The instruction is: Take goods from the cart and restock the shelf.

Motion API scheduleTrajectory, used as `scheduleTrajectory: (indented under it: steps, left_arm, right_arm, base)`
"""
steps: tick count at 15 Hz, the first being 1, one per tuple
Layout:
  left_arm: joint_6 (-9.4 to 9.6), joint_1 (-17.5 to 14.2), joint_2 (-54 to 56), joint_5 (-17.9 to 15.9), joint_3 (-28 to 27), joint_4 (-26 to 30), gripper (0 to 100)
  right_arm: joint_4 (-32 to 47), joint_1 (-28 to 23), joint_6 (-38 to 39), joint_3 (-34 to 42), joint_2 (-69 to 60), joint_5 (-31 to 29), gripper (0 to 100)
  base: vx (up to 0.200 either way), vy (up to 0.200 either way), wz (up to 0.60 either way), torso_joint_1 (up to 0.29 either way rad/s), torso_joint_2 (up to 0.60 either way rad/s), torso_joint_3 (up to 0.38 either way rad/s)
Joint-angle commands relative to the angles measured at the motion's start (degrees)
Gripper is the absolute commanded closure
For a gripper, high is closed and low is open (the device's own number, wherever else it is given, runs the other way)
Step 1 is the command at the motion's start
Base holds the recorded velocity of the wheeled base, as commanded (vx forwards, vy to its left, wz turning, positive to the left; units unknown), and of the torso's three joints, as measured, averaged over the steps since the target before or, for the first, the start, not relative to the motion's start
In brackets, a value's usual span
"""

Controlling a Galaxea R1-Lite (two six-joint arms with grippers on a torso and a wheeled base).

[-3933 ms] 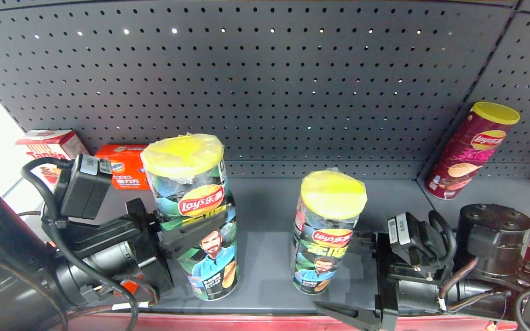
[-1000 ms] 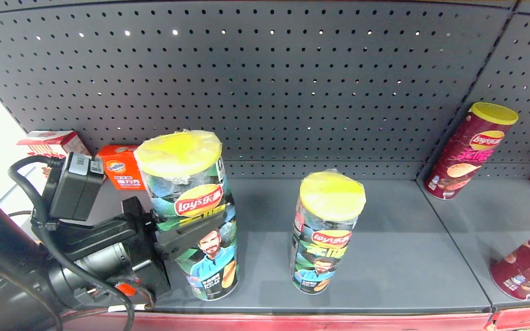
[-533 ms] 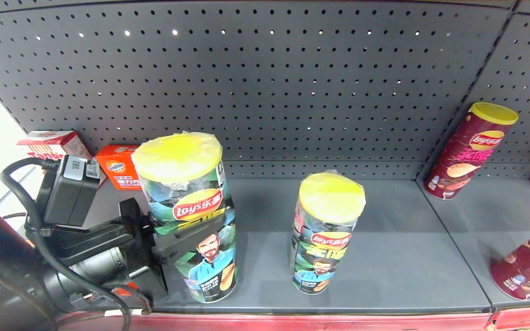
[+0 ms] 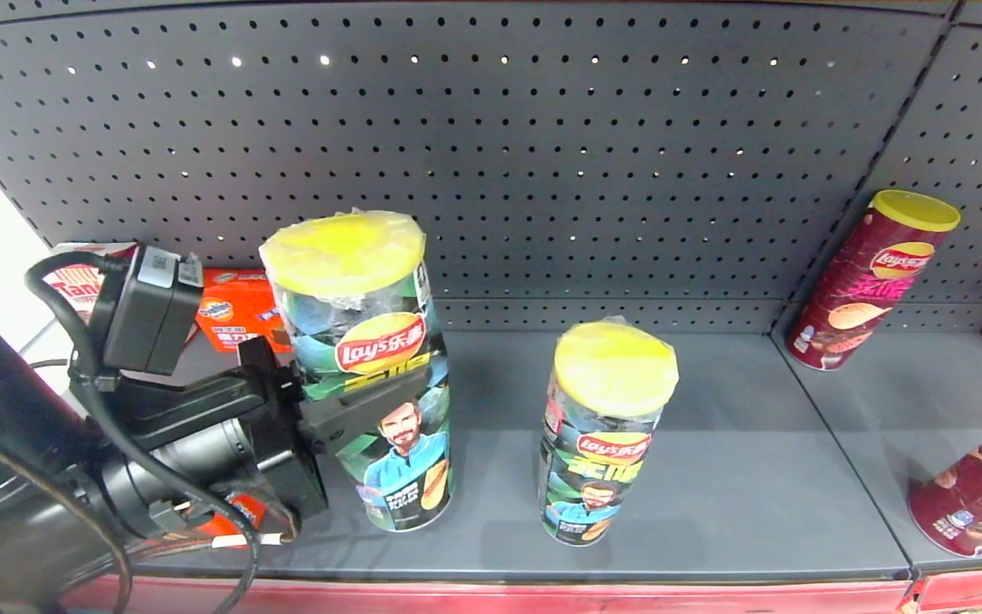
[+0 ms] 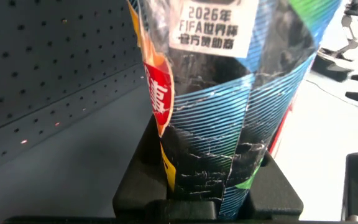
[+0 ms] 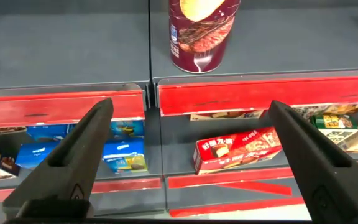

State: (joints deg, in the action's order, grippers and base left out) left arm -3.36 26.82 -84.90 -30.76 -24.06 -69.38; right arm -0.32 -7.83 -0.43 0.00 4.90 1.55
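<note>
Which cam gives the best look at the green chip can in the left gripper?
Head view: the whole green chip can, lid to base, with the left gripper clamped at mid-height. Left wrist view gives a close-up of its wrapped side. Right wrist view faces a maroon can.

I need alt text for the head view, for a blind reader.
The left gripper holds a green chip can upright at front left of the grey shelf. A second green can stands right of it, a maroon can farther right.

A red oval logo [image 4: 380, 341] marks the left green-and-blue cardboard chip tube [image 4: 406, 465], its twin tube [image 4: 602, 477] and the maroon chip tube [image 4: 870, 290]. A white printed panel [image 5: 208, 25] sits on the left tube's back
</note>
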Motion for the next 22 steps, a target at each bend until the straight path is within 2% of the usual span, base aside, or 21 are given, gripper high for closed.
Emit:
scheduleTrajectory:
  steps: [1, 3, 4, 5, 6, 8, 12, 18, 22]
  left_arm:
    - [-0.06, -0.6, -6.4, -1.2, -4.9, -1.2, 100]
    - [-0.24, -0.1, -12.8, -2.0, -12.5, -1.6, 100]
    - [-0.41, -0.1, -14.4, -2.7, -14.3, -1.9, 100]
    - [-1.47, -0.9, -17.7, -4.7, -18.7, -0.8, 100]
    - [-1.38, -1.7, -20.0, -5.5, -22.1, 0.9, 100]
    - [-0.5, -2.6, -24.9, -5.8, -27.8, 4.2, 100]
    - [1.26, -3.6, -33.7, -5.8, -37.7, 5.1, 100]
    - [1.87, -3.4, -40.6, -5.9, -47.2, 5.7, 100]
    - [1.78, -3.0, -41.8, -5.9, -48.7, 5.8, 100]
  right_arm:
    - [0.0, 0.0, 0.0, 0.0, 0.4, 0.0, 0]
    - [0.0, 0.0, 0.0, 0.0, 0.4, 0.0, 0]
    - [0.0, 0.0, 0.0, 0.0, 0.3, 0.0, 0]
    - [0.0, 0.0, 0.0, 0.0, 0.3, 0.0, 0]
    - [0.0, 0.0, 0.0, 0.0, 0.3, 0.0, 0]
    - [0.0, 0.0, 0.0, 0.0, 0.4, 0.0, 0]
    - [0.0, 0.0, 0.0, 0.0, 0.4, 0.0, 0]
    - [0.0, 0.0, 0.0, 0.0, 0.4, 0.0, 0]
    - [0.0, 0.0, 0.0, 0.0, 0.4, 0.0, 0]
  base:
    - [0.0, 0.0, 0.0, 0.0, 0.0, 0.0]
    - [0.0, 0.0, 0.0, 0.0, 0.0, 0.0]
    - [0.0, 0.0, 0.0, 0.0, 0.0, 0.0]
    - [0.0, 0.0, 0.0, 0.0, 0.0, 0.0]
    - [0.0, 0.0, 0.0, 0.0, 0.0, 0.0]
    - [0.0, 0.0, 0.0, 0.0, 0.0, 0.0]
    - [0.0, 0.0, 0.0, 0.0, 0.0, 0.0]
    - [0.0, 0.0, 0.0, 0.0, 0.0, 0.0]
    - [0.0, 0.0, 0.0, 0.0, 0.0, 0.0]
